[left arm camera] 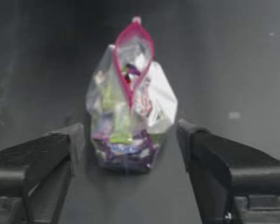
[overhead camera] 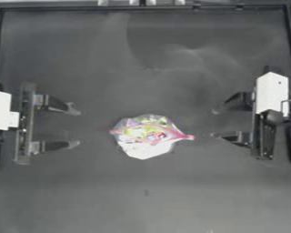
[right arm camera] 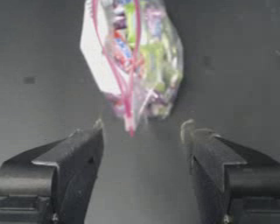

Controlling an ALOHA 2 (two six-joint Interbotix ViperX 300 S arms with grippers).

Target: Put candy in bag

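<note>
The bag (overhead camera: 147, 135) lies in the middle of the table, a clear pouch full of multicoloured sweets. Its pink seal strip (left arm camera: 132, 52) gapes open and points toward the right arm. No candy lies loose on the table, and I cannot pick it out among the sweets inside the bag (right arm camera: 136, 57). My left gripper (overhead camera: 77, 127) sits open at the left, a short way from the bag's left side (left arm camera: 127, 153). My right gripper (overhead camera: 214, 123) sits open at the right, facing the seal end. Neither touches the bag.
The dark table (overhead camera: 142, 195) has a raised rim (overhead camera: 142, 6) along the far side. Bare tabletop surrounds the bag on all sides.
</note>
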